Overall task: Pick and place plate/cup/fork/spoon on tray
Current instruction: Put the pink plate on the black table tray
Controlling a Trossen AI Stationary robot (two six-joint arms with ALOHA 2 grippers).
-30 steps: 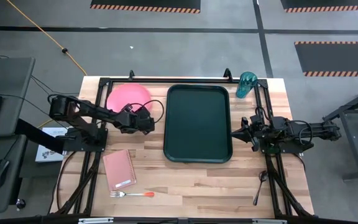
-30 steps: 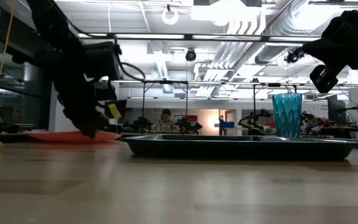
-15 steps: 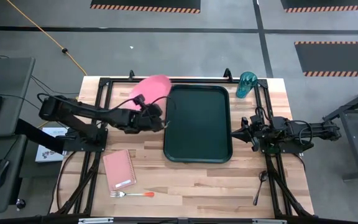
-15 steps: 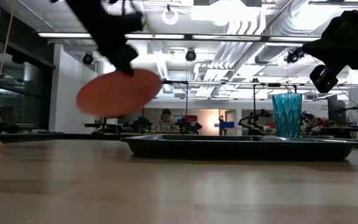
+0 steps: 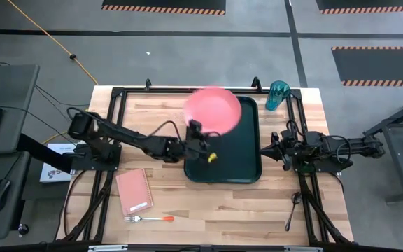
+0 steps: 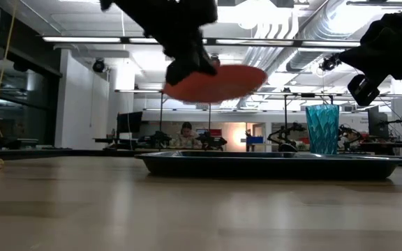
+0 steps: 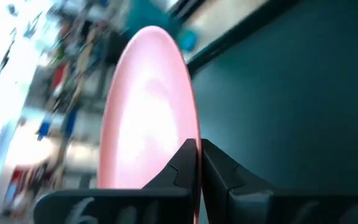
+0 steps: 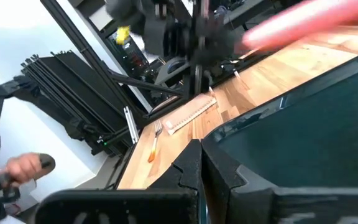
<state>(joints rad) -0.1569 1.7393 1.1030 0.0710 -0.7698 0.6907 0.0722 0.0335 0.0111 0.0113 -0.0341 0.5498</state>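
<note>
Carrying: we see the left gripper (image 5: pixel 200 131) clamped on the rim of the plate (image 5: pixel 213 110), which a second ago lay on the table left of the tray (image 5: pixel 247 164) and now hangs in the air over the tray's far half.
Fork (image 5: pixel 149 218): untouched near the front edge, by the notebook (image 5: pixel 133 191).
Meaning: we judge the first item nearly delivered; lowering and release remain.
Cup (image 5: pixel 278 95): standing off the tray beyond its far right corner, unmoved.
Right gripper (image 5: pixel 266 149): waiting just off the tray's right rim, fingers apparently together, though our view is poor.
Spoon (image 5: pixel 292 208): untouched at the front right.
</note>
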